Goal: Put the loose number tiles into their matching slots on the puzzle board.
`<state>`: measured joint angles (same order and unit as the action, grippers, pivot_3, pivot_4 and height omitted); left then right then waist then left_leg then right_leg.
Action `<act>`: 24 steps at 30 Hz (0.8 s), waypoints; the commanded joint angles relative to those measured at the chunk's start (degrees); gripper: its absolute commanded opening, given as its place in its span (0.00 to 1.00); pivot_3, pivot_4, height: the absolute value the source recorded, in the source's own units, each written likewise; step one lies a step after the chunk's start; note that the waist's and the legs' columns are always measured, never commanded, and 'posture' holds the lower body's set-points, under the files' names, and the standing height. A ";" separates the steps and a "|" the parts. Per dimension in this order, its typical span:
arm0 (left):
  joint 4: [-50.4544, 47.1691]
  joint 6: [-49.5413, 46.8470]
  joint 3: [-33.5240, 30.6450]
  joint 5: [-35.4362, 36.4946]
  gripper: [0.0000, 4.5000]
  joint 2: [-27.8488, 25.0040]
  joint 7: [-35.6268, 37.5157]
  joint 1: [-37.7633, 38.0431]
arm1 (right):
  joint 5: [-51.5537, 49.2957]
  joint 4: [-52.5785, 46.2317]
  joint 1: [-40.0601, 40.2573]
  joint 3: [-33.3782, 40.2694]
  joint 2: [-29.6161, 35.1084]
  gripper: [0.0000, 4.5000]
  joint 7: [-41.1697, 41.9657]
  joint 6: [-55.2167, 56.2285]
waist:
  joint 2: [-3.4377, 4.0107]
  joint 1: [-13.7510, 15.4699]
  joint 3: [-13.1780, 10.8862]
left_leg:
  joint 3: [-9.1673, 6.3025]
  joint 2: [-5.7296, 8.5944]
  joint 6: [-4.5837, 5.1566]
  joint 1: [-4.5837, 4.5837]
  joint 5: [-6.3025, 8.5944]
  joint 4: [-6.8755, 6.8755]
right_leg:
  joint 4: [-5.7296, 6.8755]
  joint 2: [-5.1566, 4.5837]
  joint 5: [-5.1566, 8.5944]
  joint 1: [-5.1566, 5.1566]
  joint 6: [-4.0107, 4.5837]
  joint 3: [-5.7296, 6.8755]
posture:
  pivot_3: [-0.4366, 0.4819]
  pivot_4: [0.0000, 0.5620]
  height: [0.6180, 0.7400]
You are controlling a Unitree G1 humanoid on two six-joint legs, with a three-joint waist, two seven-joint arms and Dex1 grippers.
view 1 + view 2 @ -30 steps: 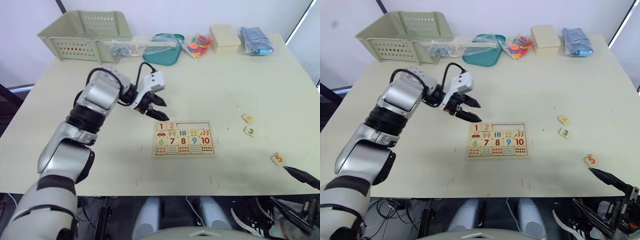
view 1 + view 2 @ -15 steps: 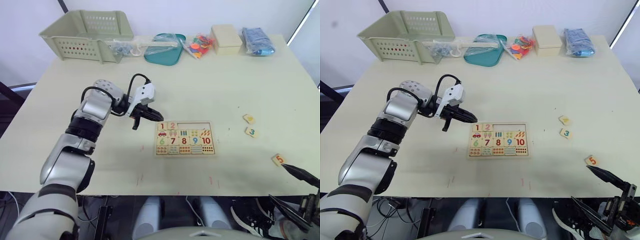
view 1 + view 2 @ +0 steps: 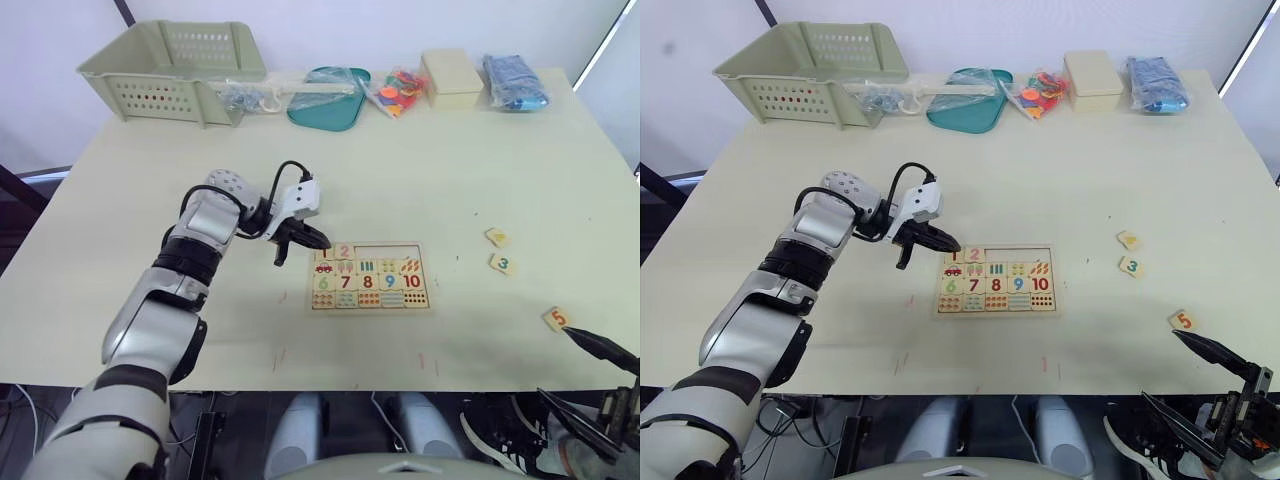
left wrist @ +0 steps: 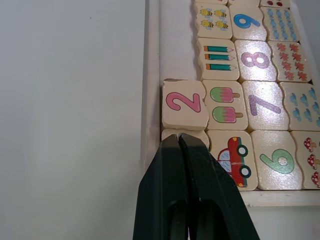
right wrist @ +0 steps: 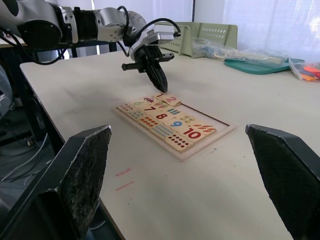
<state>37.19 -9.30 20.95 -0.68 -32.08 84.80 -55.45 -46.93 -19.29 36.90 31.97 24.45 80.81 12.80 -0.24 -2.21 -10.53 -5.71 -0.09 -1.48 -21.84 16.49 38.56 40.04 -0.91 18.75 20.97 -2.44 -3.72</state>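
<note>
The left gripper [image 4: 179,142] has its two fingers pressed together, tips on tile 1 [image 4: 195,136] in the far-left slot of the puzzle board [image 3: 369,276]; tile 2 [image 3: 343,251] sits next to it. A short, straight-down press would seat it best, I judge, though the fingers hide whether it lies flush. The right gripper [image 5: 177,175] hangs spread wide at the table's near right edge. Tiles 4 [image 3: 496,237], 3 [image 3: 501,263] and 5 [image 3: 555,318] lie loose to the right on the cream table [image 3: 150,200]. Along the far edge stand a green basket [image 3: 175,68], a teal tray [image 3: 325,98] and a cream box [image 3: 451,77].
</note>
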 commanded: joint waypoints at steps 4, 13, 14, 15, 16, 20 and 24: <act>-0.28 0.88 -0.77 -0.53 0.01 0.21 0.56 -1.51 | -0.35 -0.72 0.42 0.44 -0.03 1.00 0.04 0.94 | 0.00 -0.01 0.00 | 0.00 0.00 0.00 0.00 0.00 0.00 | 0.00 0.00 0.00 0.00 0.00 0.00 | 0.48 0.27 1.00; -0.30 1.27 -0.56 -0.98 0.01 0.74 1.06 -1.32 | -0.35 -1.06 0.74 0.41 -0.20 1.00 -0.03 0.95 | 0.00 -0.01 0.00 | 0.00 0.00 0.00 0.00 0.00 0.00 | 0.00 0.00 0.00 0.00 0.00 0.00 | 0.48 0.27 1.00; -0.18 1.37 -0.58 -1.09 0.01 0.81 1.17 -1.35 | -0.35 -1.12 0.79 0.41 -0.21 1.00 -0.08 0.92 | 0.00 -0.01 0.00 | 0.00 0.00 0.00 0.00 0.00 0.00 | 0.00 0.00 0.00 0.00 0.00 0.00 | 0.48 0.27 1.00; -0.11 1.47 -0.61 -1.20 0.01 0.84 1.25 -1.35 | -0.36 -1.21 0.85 0.41 -0.23 1.00 -0.13 0.90 | 0.00 -0.01 0.00 | 0.00 0.00 0.00 0.00 0.00 0.00 | 0.00 0.00 0.00 0.00 0.00 0.00 | 0.48 0.27 1.00; 0.01 1.57 -0.64 -1.27 0.01 0.90 1.29 -1.38 | -0.36 -1.28 0.92 0.43 -0.25 1.00 -0.16 0.91 | 0.00 -0.01 0.00 | 0.00 0.00 0.00 0.00 0.00 0.00 | 0.00 0.00 0.00 0.00 0.00 0.00 | 0.48 0.27 1.00; 0.38 1.99 -0.62 -1.54 0.01 1.06 1.40 -1.46 | -0.40 -1.52 1.27 0.45 -0.32 1.00 -0.21 0.94 | 0.00 -0.02 0.00 | 0.00 0.00 0.00 0.01 0.00 0.00 | 0.01 0.00 0.00 0.00 0.00 0.00 | 0.48 0.27 1.00; 0.62 2.25 -0.56 -1.74 0.01 1.17 1.59 -1.51 | -0.43 -1.63 1.49 0.47 -0.38 1.00 -0.22 0.94 | 0.00 -0.02 0.00 | 0.00 0.00 0.00 0.00 0.00 0.00 | 0.01 0.00 0.00 0.00 0.00 0.00 | 0.48 0.27 1.00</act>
<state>37.84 -7.89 20.94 -2.36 -30.89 85.92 -55.61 -46.92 -19.33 37.43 31.97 24.25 80.66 12.84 -0.24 -2.23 -10.53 -5.71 -0.10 -1.48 -21.84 16.49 38.56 40.05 -0.91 18.75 20.97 -2.44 -3.72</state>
